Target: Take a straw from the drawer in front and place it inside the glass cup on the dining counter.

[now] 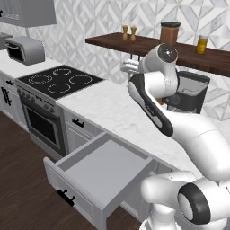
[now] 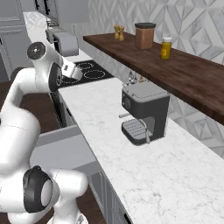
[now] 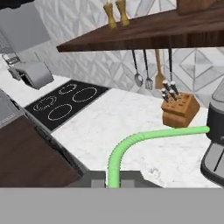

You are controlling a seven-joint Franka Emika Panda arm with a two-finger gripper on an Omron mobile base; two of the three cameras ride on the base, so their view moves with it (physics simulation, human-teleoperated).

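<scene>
The gripper [image 3: 113, 179] is clamped on the green straw [image 3: 131, 142], which rises between the fingers and bends sideways above the marble worktop [image 3: 131, 122], while the drawer [image 1: 103, 168] stands open below

Rendered home kitchen. Marble worktop [image 1: 112, 112] ran along wall of white geometric tile. Black four-ring cooktop [image 1: 60, 80] sat in it, oven [image 1: 42, 123] below, toaster [image 1: 24, 49] beside. Grey base cabinets with black handles; one wide drawer [image 1: 101, 173] stood pulled open. Dark wooden shelf [image 2: 175, 65] carried salt and pepper mills [image 1: 129, 32], brown canister [image 2: 145, 35], yellow jar [image 2: 166, 47]. Espresso machine [image 2: 144, 111] stood on worktop. Knife block [image 3: 179, 108] and hanging utensils [image 3: 148, 72] against wall. Dark wood floor.
</scene>
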